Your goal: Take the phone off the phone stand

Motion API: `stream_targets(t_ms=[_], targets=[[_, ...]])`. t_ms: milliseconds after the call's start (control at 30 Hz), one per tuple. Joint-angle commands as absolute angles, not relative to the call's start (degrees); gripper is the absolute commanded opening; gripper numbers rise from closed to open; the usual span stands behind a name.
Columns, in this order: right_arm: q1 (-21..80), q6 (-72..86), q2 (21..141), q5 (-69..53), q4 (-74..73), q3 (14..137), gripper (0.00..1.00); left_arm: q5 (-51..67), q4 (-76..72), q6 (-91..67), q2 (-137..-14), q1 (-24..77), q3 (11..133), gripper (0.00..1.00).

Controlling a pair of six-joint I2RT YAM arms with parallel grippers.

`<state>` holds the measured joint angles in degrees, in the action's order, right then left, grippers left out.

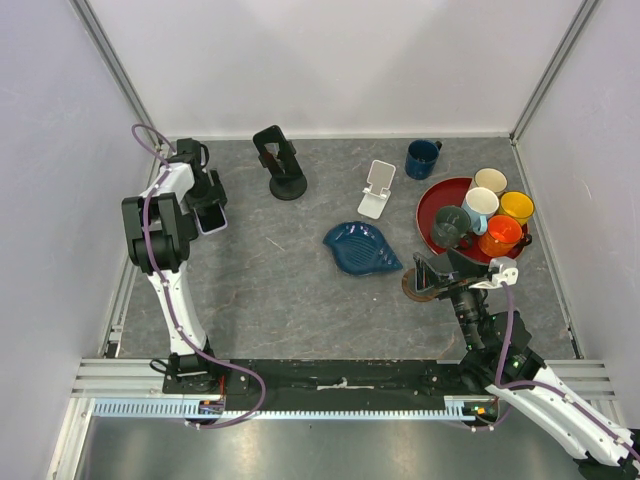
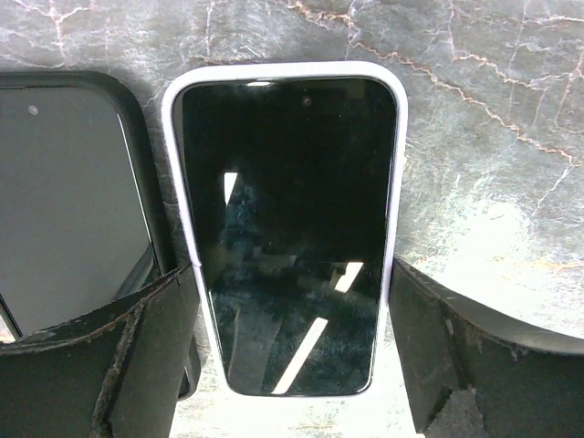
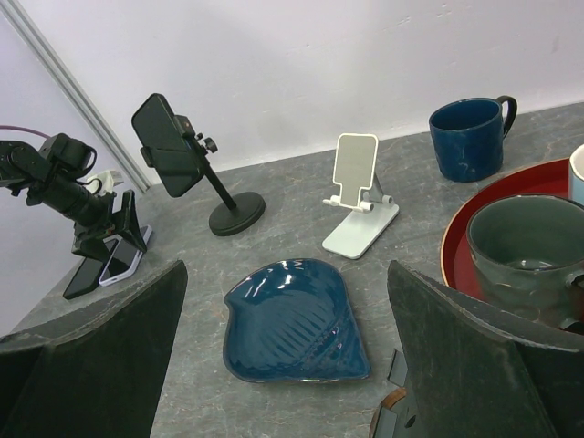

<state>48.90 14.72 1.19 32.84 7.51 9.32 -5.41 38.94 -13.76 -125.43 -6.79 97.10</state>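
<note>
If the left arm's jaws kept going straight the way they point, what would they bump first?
The left gripper points down at the white-edged phone lying between its jaws, so it would probably meet that phone first.

Phone [image 2: 287,228] lies on table [image 2: 484,164].

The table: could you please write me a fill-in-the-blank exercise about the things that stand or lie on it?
The white phone stand holds ____ phone.
The phone in the white case lies on the ____, not on a stand.
The red tray carries ____ mugs.
The leaf-shaped dish is ____ in colour.
Missing words: no; table; five; blue.
</note>
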Motion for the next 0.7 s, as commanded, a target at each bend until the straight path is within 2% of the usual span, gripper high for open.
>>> stream_targets(t_ms=[0, 300, 667], targets=[[49.0, 14.6, 1.0, 32.4, 7.3, 9.2, 0.98, -4.4, 40.3, -11.3, -125.1, -7.1, 95.3, 0.9], [49.0, 14.7, 0.6, 32.3, 6.9, 9.3, 0.98, -3.1, 40.4, -12.1, -123.6, -7.1, 94.7, 0.96], [49.0, 14.8, 0.3, 32.0, 6.3, 9.4, 0.98, 2.4, 37.8, -17.2, -111.9, -7.1, 94.3, 1.0]])
